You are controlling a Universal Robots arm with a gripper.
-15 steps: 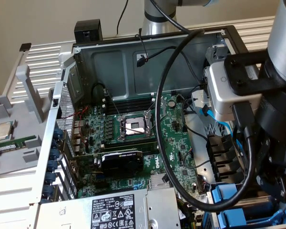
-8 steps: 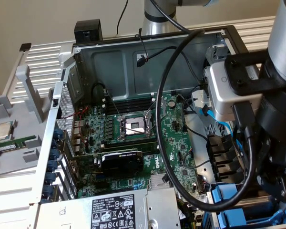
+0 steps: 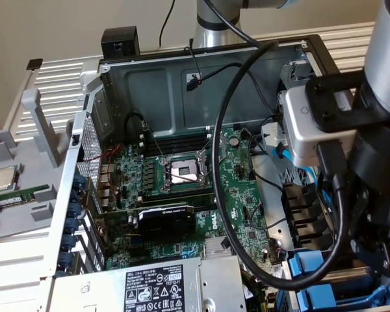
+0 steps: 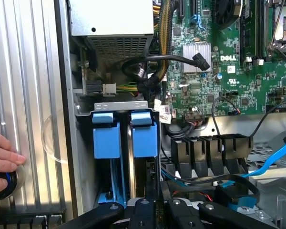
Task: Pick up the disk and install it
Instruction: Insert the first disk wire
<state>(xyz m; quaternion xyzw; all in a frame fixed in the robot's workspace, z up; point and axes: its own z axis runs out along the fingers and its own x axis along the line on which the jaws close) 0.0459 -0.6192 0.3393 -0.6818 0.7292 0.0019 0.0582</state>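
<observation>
Ext view's left: grey plastic fixture tray [image 3: 26,218] sits outside the case, w/ small square silver processor chip [image 3: 3,179] and green memory stick [image 3: 23,195] on it, neither near the gripper. Next over is the open black-and-silver computer case [image 3: 84,153]. Inside: green motherboard [image 3: 240,195] w/ silver CPU socket [image 3: 182,172] mid-board, black graphics card [image 3: 166,220] nearer, silver power supply box [image 3: 156,286] nearest. Thick black cable loop [image 3: 224,195] hangs across the board. Ext view's right: the arm reaches down over the case's near-right corner, where the blue carriers are.

Wrist view: a person's hand [image 4: 2,155] rests on ribbed metal surface [image 4: 33,95] beside the case, well apart from the black gripper [image 4: 157,207]. In the silver metal drive bay [image 4: 120,103] two blue-framed drives stand edge-on, side by side. The disk [image 4: 144,138], a hard drive in a blue plastic carrier, is the one on the motherboard side, in line w/ the gripper. The other blue-framed drive [image 4: 106,138] sits just beside it on the case-wall side.

Gripper fingers are drawn narrow, nearly together. Can't tell if they pinch the disk's edge or just hang over it.

Progress, my read: pick-up is done and the disk is down in its slot, so install looks mostly done. Can't tell if it's fully seated, and no cable to it is visible
</observation>
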